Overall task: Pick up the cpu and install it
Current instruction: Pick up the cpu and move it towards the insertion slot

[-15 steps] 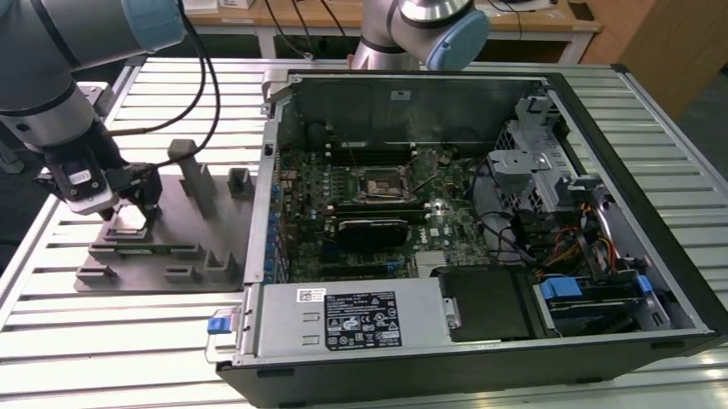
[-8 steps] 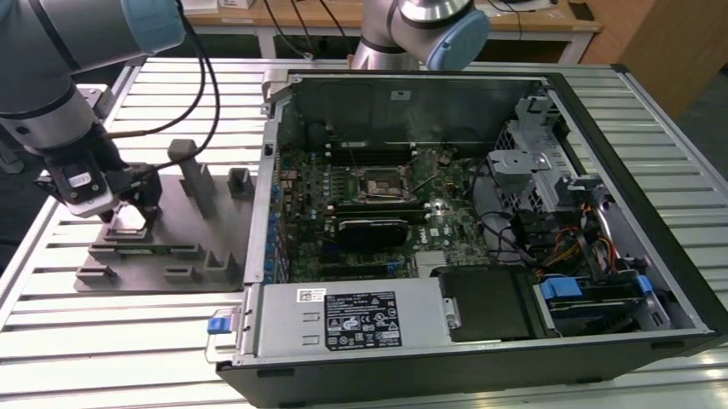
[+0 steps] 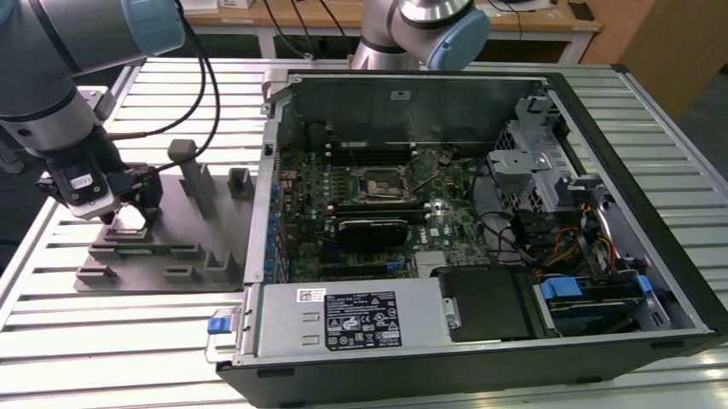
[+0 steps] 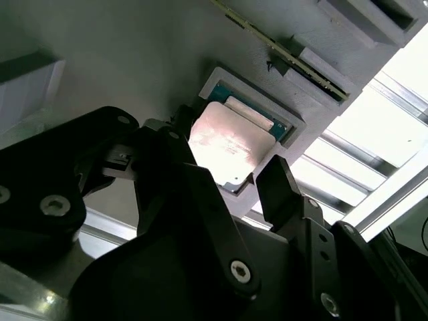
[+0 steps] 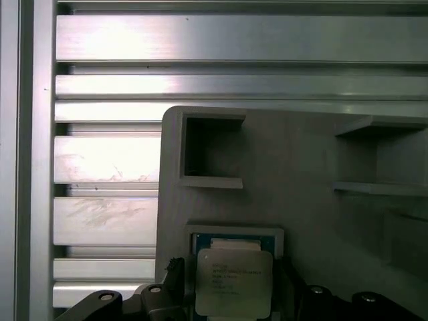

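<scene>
- The claw (image 4: 233, 157) is down over the grey tray (image 3: 170, 256), at the exterior view's left on the slatted desk (image 3: 136, 341).
- The cpu (image 4: 231, 144) lies flat in its shallow pocket, metal top up, with the claw straddling it!
- Clamped on the chip or just short of it? Just short, with the claw still open.
- It is a light, stiff little plate, I'd judge, with a smooth lid that would slip.
- The underside is likely delicate, so the hold belongs on two opposite edges, kept level.
- The open computer case (image 3: 455, 213) sits right beside the tray, with its black socket (image 3: 376, 183) unfilled.
</scene>
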`<state>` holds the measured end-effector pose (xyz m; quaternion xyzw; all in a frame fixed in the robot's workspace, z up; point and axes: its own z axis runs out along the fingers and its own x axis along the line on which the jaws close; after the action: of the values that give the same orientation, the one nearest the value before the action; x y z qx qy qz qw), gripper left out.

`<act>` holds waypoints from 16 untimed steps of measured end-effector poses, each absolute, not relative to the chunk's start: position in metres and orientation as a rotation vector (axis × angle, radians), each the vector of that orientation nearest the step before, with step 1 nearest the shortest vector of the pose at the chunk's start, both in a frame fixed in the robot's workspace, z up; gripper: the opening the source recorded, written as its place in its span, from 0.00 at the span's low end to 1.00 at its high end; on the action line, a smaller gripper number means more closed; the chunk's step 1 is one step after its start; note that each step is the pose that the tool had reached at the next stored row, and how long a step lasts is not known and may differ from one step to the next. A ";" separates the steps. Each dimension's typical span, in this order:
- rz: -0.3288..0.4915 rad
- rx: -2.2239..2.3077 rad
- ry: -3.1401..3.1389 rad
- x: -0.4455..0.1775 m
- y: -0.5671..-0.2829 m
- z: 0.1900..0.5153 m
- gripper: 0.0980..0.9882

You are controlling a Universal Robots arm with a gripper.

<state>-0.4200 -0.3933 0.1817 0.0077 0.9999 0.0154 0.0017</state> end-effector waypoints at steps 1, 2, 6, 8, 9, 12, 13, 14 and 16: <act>0.048 0.024 3.138 -0.420 -0.393 0.182 0.62; 0.048 0.024 3.138 -0.420 -0.393 0.182 0.62; 0.048 0.024 3.138 -0.420 -0.393 0.182 0.52; 0.048 0.024 3.138 -0.420 -0.393 0.182 0.52; 0.048 0.024 3.138 -0.420 -0.393 0.182 0.52; 0.048 0.024 3.138 -0.420 -0.393 0.183 0.52; 0.048 0.024 3.137 -0.420 -0.393 0.183 0.52; 0.048 0.024 3.138 -0.420 -0.394 0.183 0.52; 0.048 0.024 3.138 -0.420 -0.394 0.183 0.52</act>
<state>-0.4202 -0.3944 0.1828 0.0076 0.9999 0.0154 0.0017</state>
